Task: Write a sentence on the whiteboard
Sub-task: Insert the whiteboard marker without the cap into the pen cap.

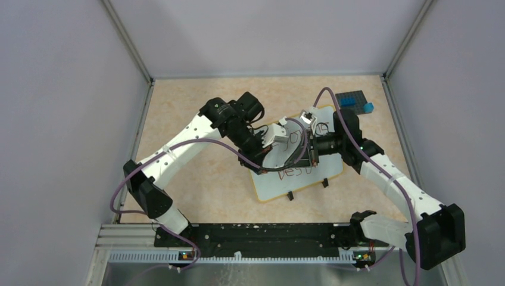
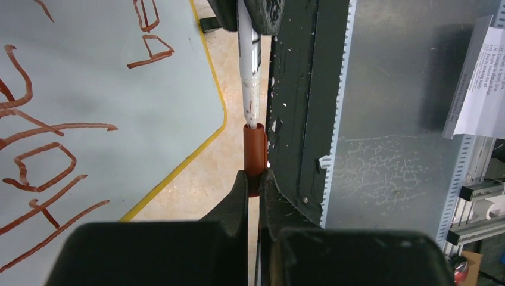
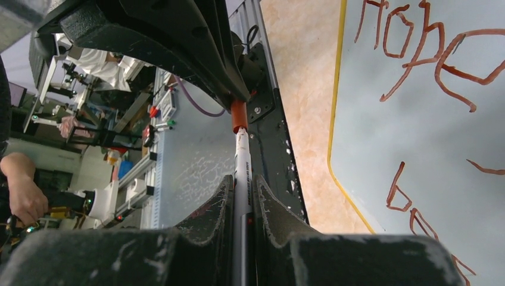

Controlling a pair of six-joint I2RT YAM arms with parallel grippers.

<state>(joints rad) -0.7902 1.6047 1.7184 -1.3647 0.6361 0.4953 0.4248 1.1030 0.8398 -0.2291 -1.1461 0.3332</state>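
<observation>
1. Over the whiteboard point(image 1: 272, 186) at mid-table, the left gripper point(image 2: 256, 177) pinches a reddish-brown cap point(image 2: 255, 149), fingers nearly closed.
2. The marker point(image 2: 248, 71) meets the cap's mouth tip-first; how far in, I cannot tell.
3. The right gripper point(image 3: 241, 185) clamps the marker barrel, fingers narrow.
4. The sentence point(image 3: 415, 59) lies on the board beneath both.
5. A studded plate point(image 1: 351, 100) sits by the board's far right corner.
</observation>
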